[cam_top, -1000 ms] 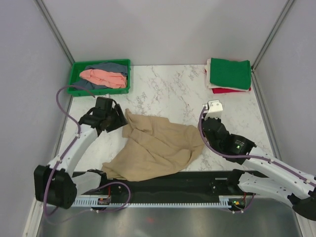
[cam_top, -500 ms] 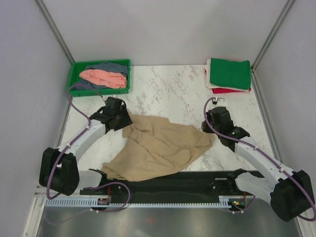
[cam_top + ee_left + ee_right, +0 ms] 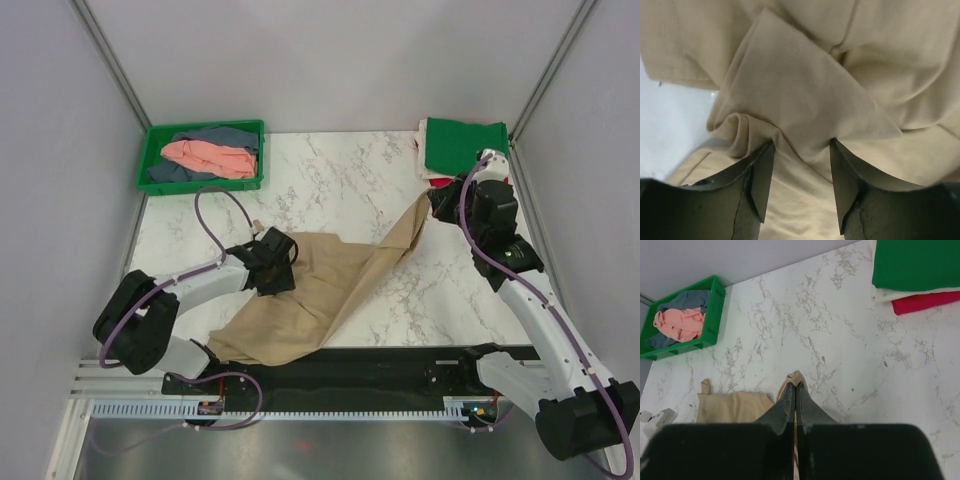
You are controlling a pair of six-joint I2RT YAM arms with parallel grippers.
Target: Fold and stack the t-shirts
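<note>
The tan-beige t-shirt lies crumpled on the marble table. My right gripper is shut on one corner of it and holds that corner up at the back right, so the cloth stretches toward it; the pinched tip shows in the right wrist view. My left gripper is open and low on the shirt's left part, with folds of tan cloth between its fingers. A folded dark green shirt tops a stack at the back right, with a red one under it.
A green plastic tray at the back left holds a salmon pink shirt on a grey-blue one. Grey walls close in both sides. A black strip runs along the near edge, under the shirt's hem.
My right gripper has gone up and to the back right, pulling the shirt's corner with it. My left gripper has moved right and down onto the shirt.
</note>
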